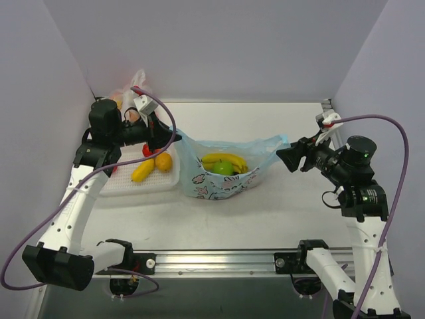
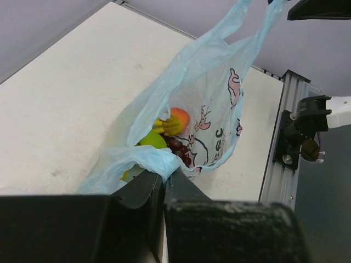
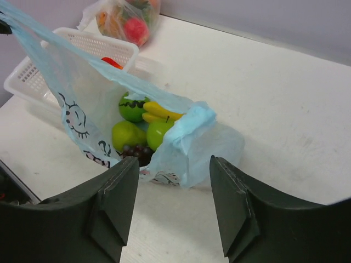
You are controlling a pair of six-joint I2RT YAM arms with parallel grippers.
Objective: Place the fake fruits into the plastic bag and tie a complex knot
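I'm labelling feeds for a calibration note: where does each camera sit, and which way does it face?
Top external: above and behind the arms, looking down at the table; both arms show, bases at bottom.
Left wrist: on the left arm, facing right along the plastic bag; left gripper shut on its edge.
Right wrist: on the right arm, facing left toward the bag and white basket; open right gripper.
Shared: all see the bag's fruits.

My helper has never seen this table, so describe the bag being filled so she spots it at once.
On the white table, look just right of the white basket. The plastic bag sits there, mouth open, bananas and a green apple showing inside. Unlike the clear bag in the back left corner, it is light blue with cartoon prints.
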